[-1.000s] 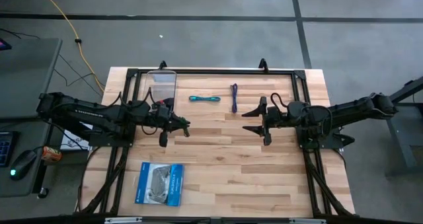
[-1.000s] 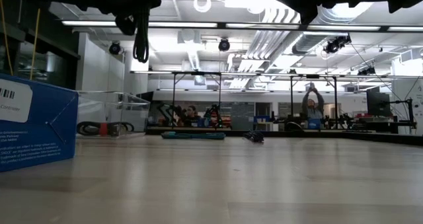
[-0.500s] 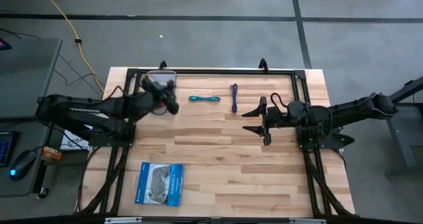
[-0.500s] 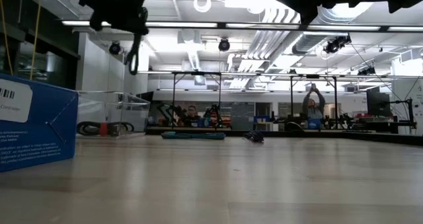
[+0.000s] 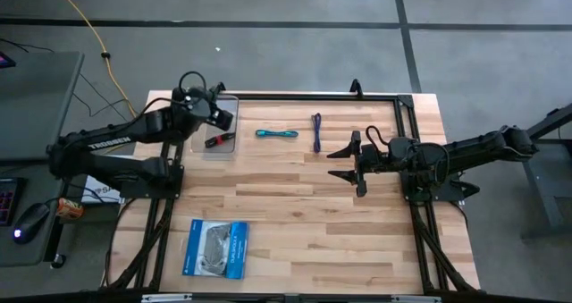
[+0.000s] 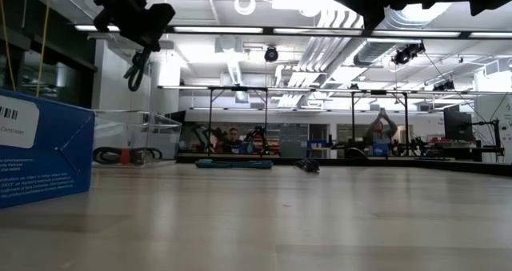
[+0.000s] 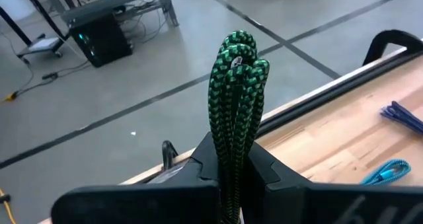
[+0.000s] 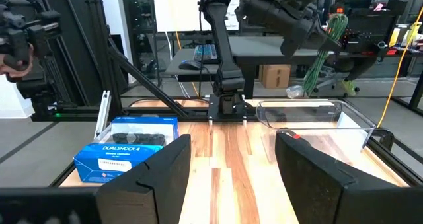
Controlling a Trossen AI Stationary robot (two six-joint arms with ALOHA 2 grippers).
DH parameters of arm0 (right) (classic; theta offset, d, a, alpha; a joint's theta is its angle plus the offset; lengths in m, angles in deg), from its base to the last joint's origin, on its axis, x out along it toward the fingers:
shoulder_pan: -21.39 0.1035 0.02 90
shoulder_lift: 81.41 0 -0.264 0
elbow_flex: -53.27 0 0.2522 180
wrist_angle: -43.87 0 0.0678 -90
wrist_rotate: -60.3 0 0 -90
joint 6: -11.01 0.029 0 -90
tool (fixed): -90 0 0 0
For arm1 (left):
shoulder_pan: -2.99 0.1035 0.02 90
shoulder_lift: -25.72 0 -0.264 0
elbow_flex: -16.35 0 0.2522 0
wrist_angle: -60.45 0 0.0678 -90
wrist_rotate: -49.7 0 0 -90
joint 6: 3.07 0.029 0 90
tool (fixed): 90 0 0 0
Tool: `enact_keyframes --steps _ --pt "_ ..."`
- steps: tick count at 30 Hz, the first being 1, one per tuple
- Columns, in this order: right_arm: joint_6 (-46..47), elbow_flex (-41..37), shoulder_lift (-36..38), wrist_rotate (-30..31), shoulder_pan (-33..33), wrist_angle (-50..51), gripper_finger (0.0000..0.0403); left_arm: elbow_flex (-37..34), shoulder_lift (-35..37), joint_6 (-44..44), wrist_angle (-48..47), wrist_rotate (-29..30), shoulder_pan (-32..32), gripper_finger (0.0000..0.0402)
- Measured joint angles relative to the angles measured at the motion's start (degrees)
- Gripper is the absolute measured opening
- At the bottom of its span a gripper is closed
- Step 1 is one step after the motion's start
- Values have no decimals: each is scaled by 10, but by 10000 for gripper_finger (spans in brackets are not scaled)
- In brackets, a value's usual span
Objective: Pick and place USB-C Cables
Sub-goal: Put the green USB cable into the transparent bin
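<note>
The left arm has swung from mid-table back to the far-left corner, so its left gripper (image 5: pixel 217 117) now hangs over the clear plastic bin (image 5: pixel 220 147), clenched on the braided green cable (image 7: pixel 236 112). The right gripper (image 5: pixel 344 163) hasn't budged, fingers spread and empty above the pale plank table (image 5: pixel 304 223). The blue box (image 8: pixel 125 152) reads "DUALSHOCK 4". The teal cable (image 5: pixel 276 133) and purple cable (image 5: pixel 316 131) lie on the wood near the far edge.
</note>
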Motion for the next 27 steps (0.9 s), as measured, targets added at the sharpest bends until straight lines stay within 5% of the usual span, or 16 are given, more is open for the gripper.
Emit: enact_keyframes --steps 3,6,14,27 --pt "0 0 0 0 0 0 211 1 -5 -2 0 -29 18 0" --pt "0 0 0 0 0 0 211 19 -28 -23 -39 -123 67 0" --pt "0 0 0 0 0 0 211 60 -123 -26 -132 -187 165 0" --pt "-4 0 0 0 0 0 211 59 -282 -30 -140 -294 188 0"
